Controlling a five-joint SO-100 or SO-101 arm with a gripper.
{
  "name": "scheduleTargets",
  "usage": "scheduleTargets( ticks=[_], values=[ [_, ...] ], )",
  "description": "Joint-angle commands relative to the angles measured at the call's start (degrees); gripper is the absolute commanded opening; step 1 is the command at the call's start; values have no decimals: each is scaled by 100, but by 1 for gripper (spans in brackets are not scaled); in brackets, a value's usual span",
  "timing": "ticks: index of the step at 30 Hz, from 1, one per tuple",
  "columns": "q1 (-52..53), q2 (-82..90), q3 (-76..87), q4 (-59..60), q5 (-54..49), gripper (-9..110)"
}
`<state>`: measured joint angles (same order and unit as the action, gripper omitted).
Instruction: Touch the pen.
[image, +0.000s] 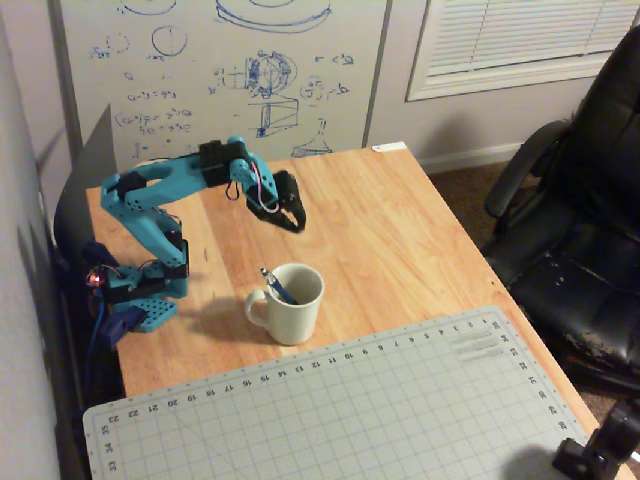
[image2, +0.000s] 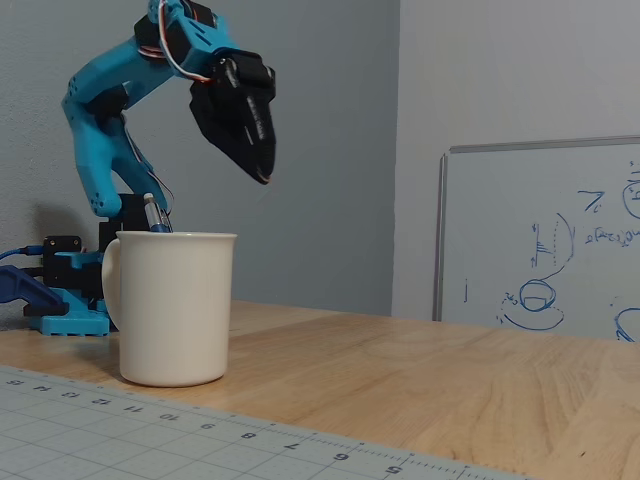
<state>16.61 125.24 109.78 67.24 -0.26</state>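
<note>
The blue pen (image: 276, 287) stands in a white mug (image: 292, 310) on the wooden table, leaning on the mug's left rim in the overhead view. In the fixed view only the pen's top (image2: 154, 214) sticks up above the mug (image2: 175, 308). My gripper (image: 297, 222) has black fingers, hangs in the air beyond the mug and points down. In the fixed view the gripper (image2: 266, 178) is above and to the right of the pen's top, apart from it. The fingers look closed together with nothing between them.
The blue arm's base (image: 140, 290) stands at the table's left edge. A grey cutting mat (image: 340, 410) covers the near part of the table. A whiteboard (image: 220, 70) stands behind the table. A black office chair (image: 580, 220) is at the right.
</note>
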Motion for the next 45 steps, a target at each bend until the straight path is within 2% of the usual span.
scheduleTargets(
  ticks=[1, 12, 24, 32, 45],
  values=[
    [598, -44, -580, 18, -26, 0],
    [1406, -114, -457, 18, -35, 0],
    [1450, -413, -79, 387, -35, 1],
    [1485, -369, -176, 1055, -44, 1],
    [1802, -404, -176, 1072, -53, 1]
  ],
)
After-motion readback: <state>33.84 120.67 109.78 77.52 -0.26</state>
